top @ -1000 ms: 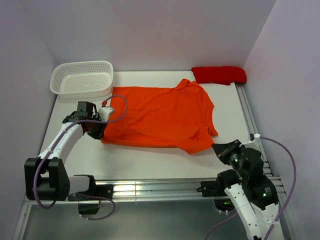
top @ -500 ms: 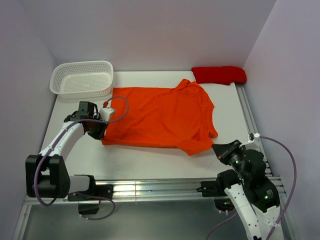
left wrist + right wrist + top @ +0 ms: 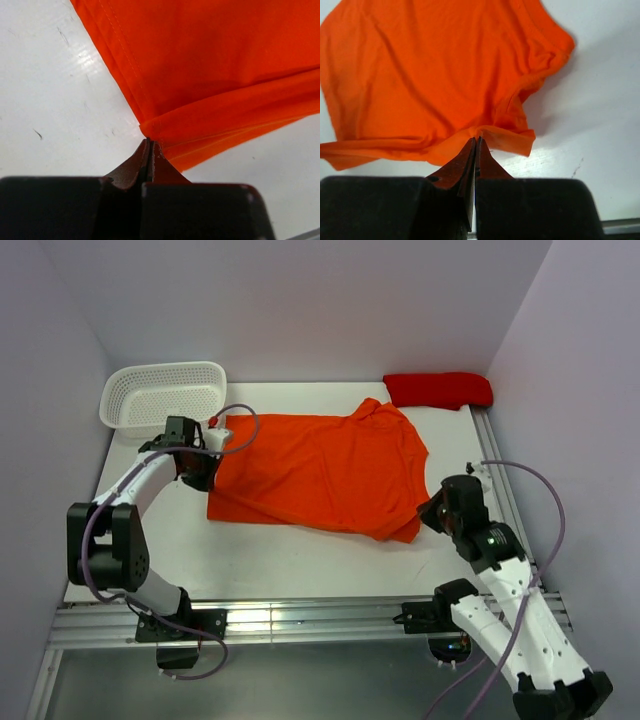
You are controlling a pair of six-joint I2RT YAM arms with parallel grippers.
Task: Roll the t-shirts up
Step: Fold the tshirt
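The bright orange t-shirt (image 3: 320,465) lies spread on the white table, collar toward the back right. My left gripper (image 3: 207,478) is shut on its near-left corner, where the cloth (image 3: 210,60) folds over at the tips of the left gripper (image 3: 150,143). My right gripper (image 3: 428,516) is shut on the near-right hem, and the shirt (image 3: 420,75) puckers at the tips of the right gripper (image 3: 476,140). The darker red t-shirt (image 3: 437,389) lies bundled at the back right corner.
A white plastic basket (image 3: 170,420) stands at the back left, just behind my left arm. Aluminium rails run along the table's right side (image 3: 497,470) and its front edge (image 3: 300,615). Walls close in on three sides.
Both grippers have moved away from the front edge, taking the orange shirt's near edge with them. The right arm has stretched forward. The near hem now lies farther back.
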